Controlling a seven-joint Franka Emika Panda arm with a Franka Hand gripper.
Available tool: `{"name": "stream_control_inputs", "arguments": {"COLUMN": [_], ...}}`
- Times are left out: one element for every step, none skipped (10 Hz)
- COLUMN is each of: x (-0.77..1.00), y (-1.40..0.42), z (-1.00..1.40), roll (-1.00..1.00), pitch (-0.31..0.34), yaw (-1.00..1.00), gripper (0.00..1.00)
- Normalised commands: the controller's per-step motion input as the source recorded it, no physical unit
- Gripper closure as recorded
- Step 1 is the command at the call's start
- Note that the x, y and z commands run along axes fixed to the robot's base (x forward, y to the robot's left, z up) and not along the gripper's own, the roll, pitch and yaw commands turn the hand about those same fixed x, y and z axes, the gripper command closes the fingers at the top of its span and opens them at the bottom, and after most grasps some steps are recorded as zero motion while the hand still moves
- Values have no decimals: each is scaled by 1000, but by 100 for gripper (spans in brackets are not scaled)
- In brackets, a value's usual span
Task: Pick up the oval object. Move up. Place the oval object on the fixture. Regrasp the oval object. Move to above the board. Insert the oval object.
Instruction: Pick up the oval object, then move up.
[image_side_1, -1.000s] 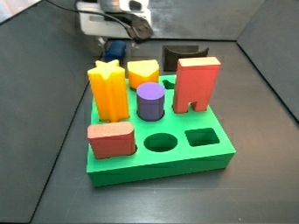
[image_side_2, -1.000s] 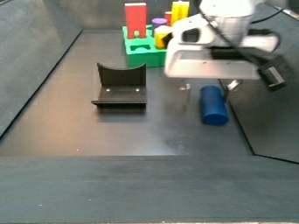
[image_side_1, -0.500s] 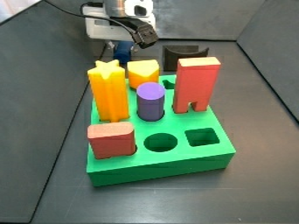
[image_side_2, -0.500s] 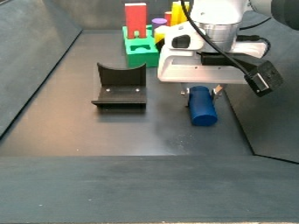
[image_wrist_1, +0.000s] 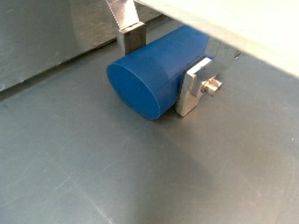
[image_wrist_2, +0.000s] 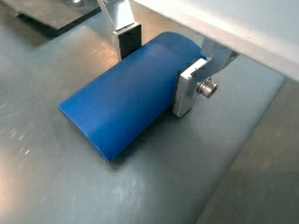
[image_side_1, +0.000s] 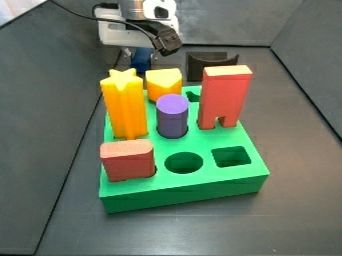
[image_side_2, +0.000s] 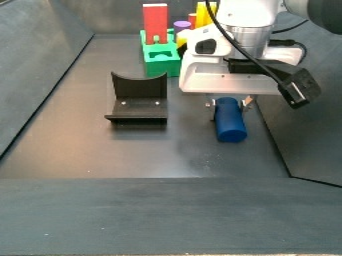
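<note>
Both wrist views: my gripper (image_wrist_1: 163, 61) straddles the blue peg (image_wrist_1: 156, 72), which lies on its side on the floor. Fingers (image_wrist_2: 191, 87) sit against its flanks, across the long axis; I judge them closed on it.

Side view: peg (image_side_2: 230, 116) under the gripper (image_side_2: 235, 96), fixture (image_side_2: 136, 100) well apart, bare floor between. Wall edge near.

Side view: board (image_side_1: 183, 175) is away from the gripper (image_side_1: 135, 40); peg partly visible.
</note>
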Motion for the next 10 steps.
{"name": "stream_control_inputs", "arguments": {"x": [0, 0, 0, 0, 0, 0, 6, -7, -13, -11], "y": [0, 0, 0, 0, 0, 0, -3, 1, 9, 8], "z": [0, 0, 0, 0, 0, 833, 822, 768, 624, 543], "roll": [0, 0, 0, 0, 0, 0, 2, 7, 21, 29], "pitch": [0, 0, 0, 0, 0, 0, -1, 11, 33, 43], "yaw": [0, 0, 0, 0, 0, 0, -36, -38, -37, -34], "gripper": [100, 100, 100, 100, 100, 100, 100, 100, 100, 100]}}
